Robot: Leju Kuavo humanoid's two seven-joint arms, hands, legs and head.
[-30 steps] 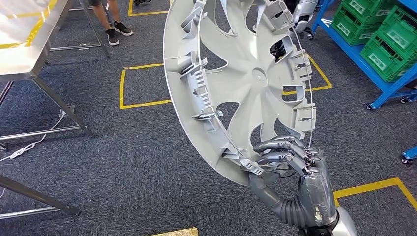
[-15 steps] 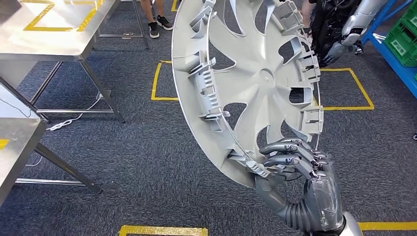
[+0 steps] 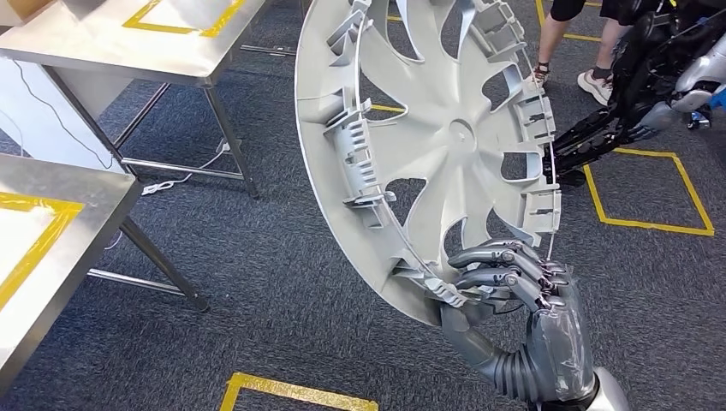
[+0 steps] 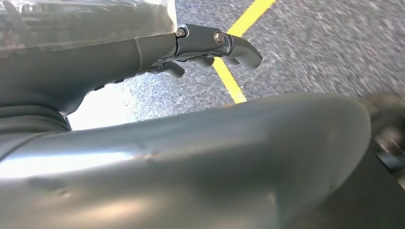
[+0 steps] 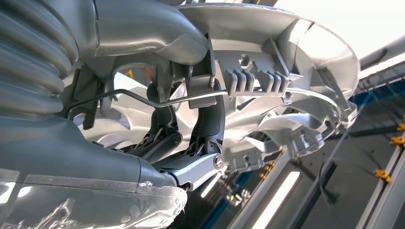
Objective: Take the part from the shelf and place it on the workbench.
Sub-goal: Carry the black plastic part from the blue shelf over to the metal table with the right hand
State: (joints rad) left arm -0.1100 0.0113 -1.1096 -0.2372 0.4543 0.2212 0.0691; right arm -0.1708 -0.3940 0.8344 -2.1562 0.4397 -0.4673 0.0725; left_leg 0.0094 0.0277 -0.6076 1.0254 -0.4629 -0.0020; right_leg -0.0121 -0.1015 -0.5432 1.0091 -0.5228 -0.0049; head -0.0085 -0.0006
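Right hand (image 3: 514,287) clamps hubcap (image 3: 428,137) by its lower rim, held upright over carpet. Left hand (image 4: 210,45) holds nothing, fingers loosely curled.

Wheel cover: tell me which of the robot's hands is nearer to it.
Right. The right hand grips the wheel cover at its lower rim. The left hand hangs over the carpet by a yellow floor line, holding nothing.
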